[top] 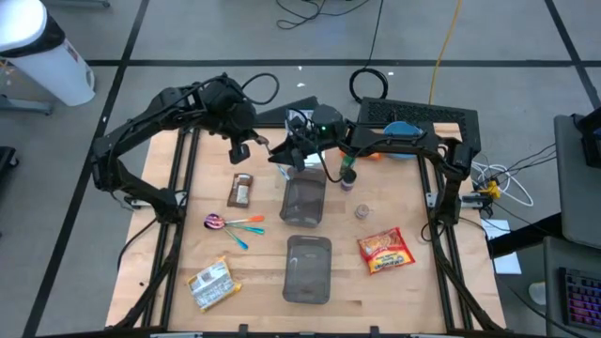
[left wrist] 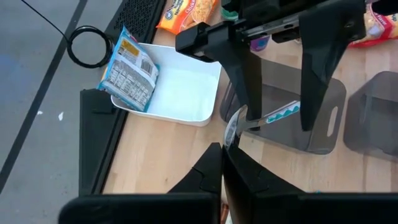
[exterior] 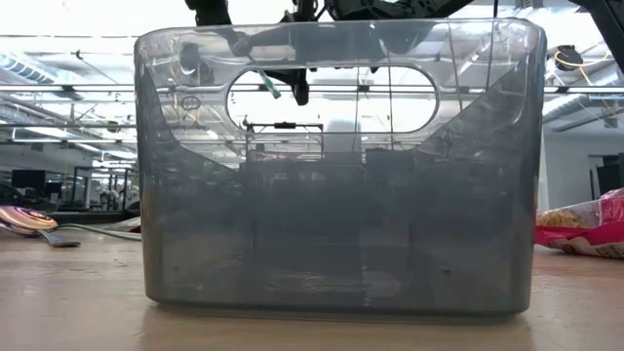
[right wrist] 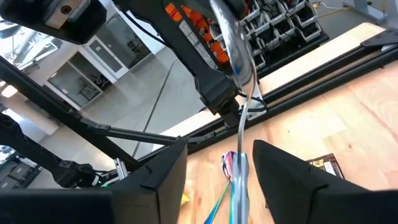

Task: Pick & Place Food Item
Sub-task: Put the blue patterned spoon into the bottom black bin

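A metal spoon (right wrist: 241, 93) with a teal-patterned handle (left wrist: 277, 114) hangs in the air over the far grey bin (top: 303, 200). My left gripper (left wrist: 222, 149) is shut on it, reaching in from the table's far left. My right gripper (right wrist: 219, 155) comes level from the right and is open. Its fingers stand on either side of the handle with a gap on both sides. Food lies on the table: an orange-red chips bag (top: 385, 251), a snack packet (top: 213, 284) and a dark bar (top: 241, 190). My left gripper pinches the spoon by its bowl (right wrist: 231, 37), between its two fingers. The fingers slant down from the far left and lie across the spoon. The spoon is lifted clear, with its handle pointing away toward my right gripper.
A second grey bin (top: 308, 269) stands at the near middle and fills the low view (exterior: 336, 166). Coloured spoons (top: 235, 223) lie at the left. A white tray (left wrist: 186, 93) holding a blue packet (left wrist: 130, 71) sits at the far middle, beside a small bottle (top: 348, 176).
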Available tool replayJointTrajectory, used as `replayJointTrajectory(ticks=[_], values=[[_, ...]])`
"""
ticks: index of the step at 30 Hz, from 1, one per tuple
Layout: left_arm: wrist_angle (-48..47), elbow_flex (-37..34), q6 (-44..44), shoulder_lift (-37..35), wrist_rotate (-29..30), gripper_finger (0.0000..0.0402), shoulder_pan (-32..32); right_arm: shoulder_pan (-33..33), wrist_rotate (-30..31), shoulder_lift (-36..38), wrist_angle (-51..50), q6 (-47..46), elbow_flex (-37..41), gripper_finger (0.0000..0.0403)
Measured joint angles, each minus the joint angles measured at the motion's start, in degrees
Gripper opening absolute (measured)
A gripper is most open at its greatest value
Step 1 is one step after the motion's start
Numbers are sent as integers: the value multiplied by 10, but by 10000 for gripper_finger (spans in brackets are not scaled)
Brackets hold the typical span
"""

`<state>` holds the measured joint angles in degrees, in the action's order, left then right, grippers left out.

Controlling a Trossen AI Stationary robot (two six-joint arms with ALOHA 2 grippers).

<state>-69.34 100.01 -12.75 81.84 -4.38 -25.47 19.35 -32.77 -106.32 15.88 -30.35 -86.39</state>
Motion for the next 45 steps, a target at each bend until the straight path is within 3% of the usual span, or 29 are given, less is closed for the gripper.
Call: replayJointTrajectory(ticks=[17, 29, 37, 45], values=[[0, 0, 7, 0, -2, 5, 0, 0, 1, 0, -5, 1, 0, 13], [3, 0, 13, 0, 10, 8, 0, 1, 2, 0, -12, 11, 0, 12], [7, 0, 13, 0, 52, 71, 0, 1, 4, 0, -9, 9, 0, 11], [10, 0, 11, -2, 66, 107, 0, 6, 1, 0, -7, 10, 0, 11]])
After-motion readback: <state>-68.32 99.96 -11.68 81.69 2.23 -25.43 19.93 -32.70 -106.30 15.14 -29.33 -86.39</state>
